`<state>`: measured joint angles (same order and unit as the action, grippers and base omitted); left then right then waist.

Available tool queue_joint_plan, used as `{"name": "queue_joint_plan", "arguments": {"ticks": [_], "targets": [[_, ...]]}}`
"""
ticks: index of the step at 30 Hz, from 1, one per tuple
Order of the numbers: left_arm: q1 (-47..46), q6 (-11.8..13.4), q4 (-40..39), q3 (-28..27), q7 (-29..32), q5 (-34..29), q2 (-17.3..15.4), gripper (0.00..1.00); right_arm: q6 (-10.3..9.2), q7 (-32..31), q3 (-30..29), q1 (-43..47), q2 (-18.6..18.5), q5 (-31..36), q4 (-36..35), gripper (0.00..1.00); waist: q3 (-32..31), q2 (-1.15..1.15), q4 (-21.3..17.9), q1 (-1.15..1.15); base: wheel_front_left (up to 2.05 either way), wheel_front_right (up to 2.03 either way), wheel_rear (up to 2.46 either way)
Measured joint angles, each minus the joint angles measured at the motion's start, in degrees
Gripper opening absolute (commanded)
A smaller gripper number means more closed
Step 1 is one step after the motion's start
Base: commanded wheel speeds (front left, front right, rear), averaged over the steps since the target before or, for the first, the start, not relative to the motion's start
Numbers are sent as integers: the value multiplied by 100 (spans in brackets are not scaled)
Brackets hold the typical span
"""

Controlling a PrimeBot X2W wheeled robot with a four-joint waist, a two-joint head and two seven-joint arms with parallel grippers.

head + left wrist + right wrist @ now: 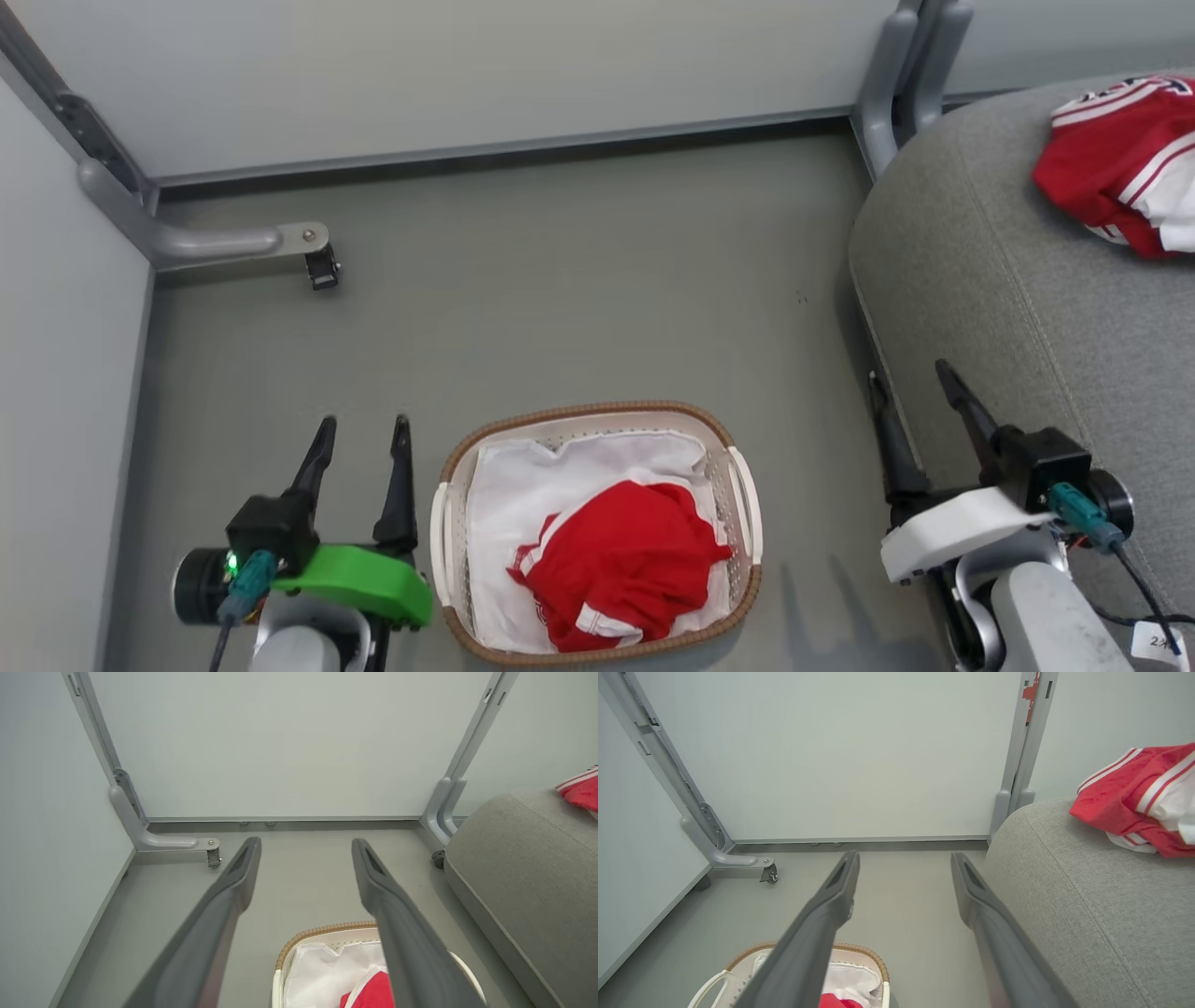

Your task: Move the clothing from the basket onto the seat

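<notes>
Where the grey floor (pixel 579 299) runs out to pale wall panels (pixel 467 65), the seat (pixel 1008 308) takes up its right side, a big grey cushion with its rounded corner turned toward the far wall. Back from that corner, toward the seat's far right edge, lies a crumpled red-and-white garment (pixel 1120 159). The basket (pixel 597 408) stands on the floor's near side, left of the seat and apart from it. Inside it a white garment (pixel 523 495) covers the bottom and the left wall, with a bunched red garment (pixel 625 560) on top toward the basket's near right. The left gripper (pixel 364 425) hangs just left of the basket, fingers spread wide with nothing between them. The right gripper (pixel 907 373) is likewise wide apart and empty, its fingers seen against the seat's left edge. A small black caster (pixel 322 271) sits under a metal foot (pixel 224 241) near the floor's far left corner.
</notes>
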<state>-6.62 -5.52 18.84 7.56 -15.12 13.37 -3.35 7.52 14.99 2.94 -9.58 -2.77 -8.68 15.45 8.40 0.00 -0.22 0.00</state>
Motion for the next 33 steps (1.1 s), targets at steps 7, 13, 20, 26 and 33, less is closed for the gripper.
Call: {"name": "queue_joint_plan", "arguments": {"ticks": [7, 13, 20, 26, 33], "targets": [[-1038, -123, 801, 717, 131, -298, -2, 100, 0, 1, -277, -400, -2, 88, -222, 100, 686, 0, -143, 0, 0, 0, 0], [-1755, -179, 1815, 1532, 478, -238, 14, 100, 0, 1, -388, -692, -4, 124, -428, 100, 1339, 0, -300, 0, 0, 0, 0], [-2278, -186, 2613, 2743, 750, 372, 13, 100, 0, 1, -326, -987, -4, 100, -656, 100, 2089, 0, -530, 1, 0, 0, 0], [-2577, -187, 3122, 3518, 1270, 953, -134, 100, 0, 1, -190, -1144, -4, 21, -757, 100, 2641, 0, -725, 1, 0, 0, 0], [-2915, -187, 3426, 3983, 1705, 1452, -350, 100, 0, 1, -29, -1312, -4, -97, -870, 100, 3080, 0, -963, 1, 0, 0, 0]]}}
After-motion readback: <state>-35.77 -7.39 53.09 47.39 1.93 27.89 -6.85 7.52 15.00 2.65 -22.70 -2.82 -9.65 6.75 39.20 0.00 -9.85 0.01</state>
